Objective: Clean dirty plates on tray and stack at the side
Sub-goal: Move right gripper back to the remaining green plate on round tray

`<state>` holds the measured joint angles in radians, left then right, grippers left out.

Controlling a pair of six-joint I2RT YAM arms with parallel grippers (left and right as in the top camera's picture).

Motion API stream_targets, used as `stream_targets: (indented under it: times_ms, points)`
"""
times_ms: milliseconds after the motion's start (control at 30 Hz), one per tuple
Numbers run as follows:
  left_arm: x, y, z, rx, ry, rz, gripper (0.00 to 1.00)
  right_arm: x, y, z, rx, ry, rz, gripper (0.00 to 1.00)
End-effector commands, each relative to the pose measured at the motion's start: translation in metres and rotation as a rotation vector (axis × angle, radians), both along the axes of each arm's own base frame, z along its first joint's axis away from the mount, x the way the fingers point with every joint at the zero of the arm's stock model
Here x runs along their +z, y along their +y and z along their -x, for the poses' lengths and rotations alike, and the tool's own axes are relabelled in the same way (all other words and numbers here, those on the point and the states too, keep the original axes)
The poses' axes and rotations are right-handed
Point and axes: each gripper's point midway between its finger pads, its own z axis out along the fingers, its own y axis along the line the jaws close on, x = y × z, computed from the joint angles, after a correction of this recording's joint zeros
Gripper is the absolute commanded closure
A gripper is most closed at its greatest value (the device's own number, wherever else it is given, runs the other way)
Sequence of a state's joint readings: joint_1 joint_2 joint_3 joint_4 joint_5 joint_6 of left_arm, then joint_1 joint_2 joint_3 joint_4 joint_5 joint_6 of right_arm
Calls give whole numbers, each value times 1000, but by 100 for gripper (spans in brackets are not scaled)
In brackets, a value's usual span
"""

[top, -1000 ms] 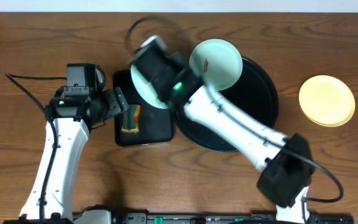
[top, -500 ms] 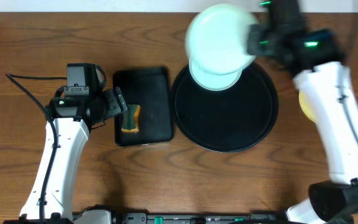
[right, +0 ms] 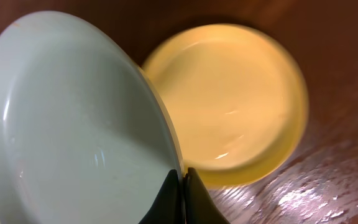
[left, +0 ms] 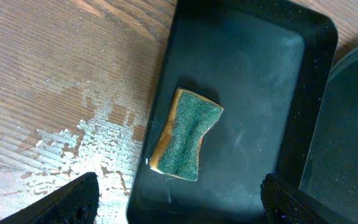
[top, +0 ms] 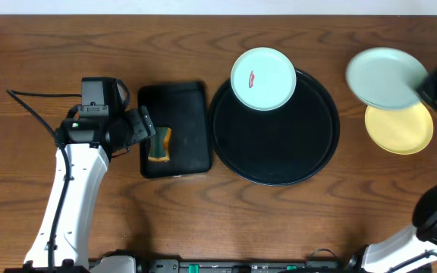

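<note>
Clamped by its rim in the right gripper (right: 180,194), a pale mint plate (right: 73,118) showing no streak hangs tilted just above the yellow plate (right: 229,99), which lies clean-looking on the wooden table (top: 226,220) at the side; so two of three seem wiped and stacking is under way. Farther off, the streaked mint plate (top: 262,78) sits at the far edge of the round black tray (top: 279,144), not yet cleaned. Farthest, the left gripper (left: 179,198) hovers, fingers wide apart, over the sponge (left: 188,134) in the rectangular tray (left: 260,93).

Round tray (top: 279,144) sits mid-frame, first plate (top: 262,78) over its upper-left rim. Small tray (top: 188,114) just left, sponge (top: 158,145) inside. Far right, second plate (top: 385,77) overlaps third plate's (top: 400,130) upper edge.
</note>
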<state>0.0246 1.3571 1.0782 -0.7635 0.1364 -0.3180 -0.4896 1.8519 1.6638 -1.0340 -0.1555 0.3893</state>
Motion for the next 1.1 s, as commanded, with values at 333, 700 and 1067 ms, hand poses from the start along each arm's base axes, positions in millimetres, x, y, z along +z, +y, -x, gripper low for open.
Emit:
stream_targets:
  times_ms: [333, 700, 1067]
  points:
    - [4, 0, -2, 1, -5, 8, 16, -83, -46, 58, -84, 19, -86, 98]
    - [4, 0, -2, 1, -5, 8, 16, 3, -15, 18, 64, -278, -36, 49]
    - [4, 0, -2, 1, -5, 8, 16, 120, 123, -10, 456, -568, 110, 46]
